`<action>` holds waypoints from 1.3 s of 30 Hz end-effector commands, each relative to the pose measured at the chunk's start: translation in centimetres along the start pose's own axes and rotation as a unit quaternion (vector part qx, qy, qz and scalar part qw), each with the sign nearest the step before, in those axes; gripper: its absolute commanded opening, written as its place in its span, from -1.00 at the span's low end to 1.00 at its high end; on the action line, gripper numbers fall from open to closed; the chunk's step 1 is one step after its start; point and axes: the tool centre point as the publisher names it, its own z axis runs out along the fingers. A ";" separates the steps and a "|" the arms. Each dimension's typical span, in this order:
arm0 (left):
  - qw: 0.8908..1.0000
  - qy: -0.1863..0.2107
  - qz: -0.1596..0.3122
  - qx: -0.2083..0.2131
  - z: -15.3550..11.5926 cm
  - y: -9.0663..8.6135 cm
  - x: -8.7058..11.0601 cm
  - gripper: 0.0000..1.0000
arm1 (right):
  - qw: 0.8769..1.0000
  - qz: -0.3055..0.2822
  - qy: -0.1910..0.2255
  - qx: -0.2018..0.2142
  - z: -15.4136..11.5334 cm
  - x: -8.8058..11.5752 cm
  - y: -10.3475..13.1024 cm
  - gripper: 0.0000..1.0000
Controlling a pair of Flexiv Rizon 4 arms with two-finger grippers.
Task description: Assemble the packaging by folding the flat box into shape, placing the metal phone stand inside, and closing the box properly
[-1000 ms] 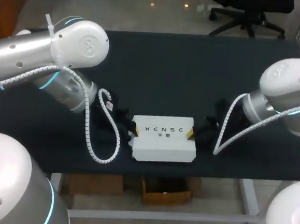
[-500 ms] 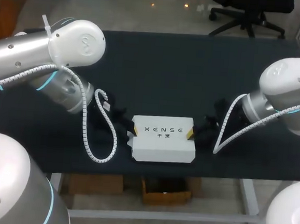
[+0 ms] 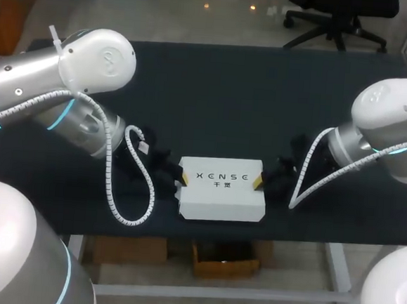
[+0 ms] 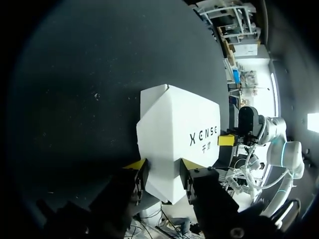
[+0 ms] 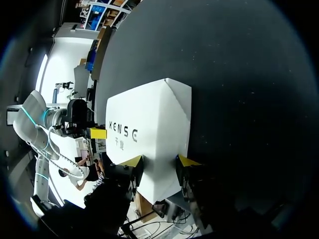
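Closest to me, just inside the table's point(image 3: 264, 93) near edge and about midway along it, the white box point(image 3: 221, 192) lies folded into shape with its lid closed and the printed face up. It sits slightly askew to that edge, its left end a touch farther in than its right.

My left gripper point(image 3: 180, 175) is at the box's left end. From the left wrist, that end sits between the two yellow tips, and the fingers point(image 4: 138, 167) press it from both sides, so I read this gripper as clamped on the box. Ahead of it, past the far end of the box, one yellow tip of my other gripper shows against the cardboard.

My right gripper point(image 3: 259, 179) is at the box's right end, opposite the left one. From the right wrist it is the same picture: the end of the box lies between the fingers point(image 5: 187, 160), both tips bear on it, and the gripper grasps the box.

A spiral-wrapped cable point(image 3: 126, 195) hangs in a loop beside the left gripper, toward the near-left corner. Another cable point(image 3: 314, 178) curves from the right gripper back toward its arm.

Farther back, the left arm point(image 3: 68, 78) comes in over the left edge and the right arm point(image 3: 388, 131) over the right edge, both bent down toward the box. Beyond them the dark surface runs to the far edge.
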 end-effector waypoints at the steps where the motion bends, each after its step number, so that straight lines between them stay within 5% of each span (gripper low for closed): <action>1: 1.000 0.006 0.009 0.013 0.2 0.5 0.0 -0.18 | 1.000 -0.001 0.001 0.002 0.4 0.2 -0.1 -0.19; 13: 0.999 -0.004 0.021 0.049 0.3 0.9 0.1 -0.16 | 1.000 0.005 0.002 0.004 0.5 -0.1 -0.2 -0.20; 39: 0.999 -0.038 -0.001 0.015 0.6 0.1 1.7 -0.24 | 1.000 0.014 -0.017 0.019 0.2 0.9 -0.3 -0.22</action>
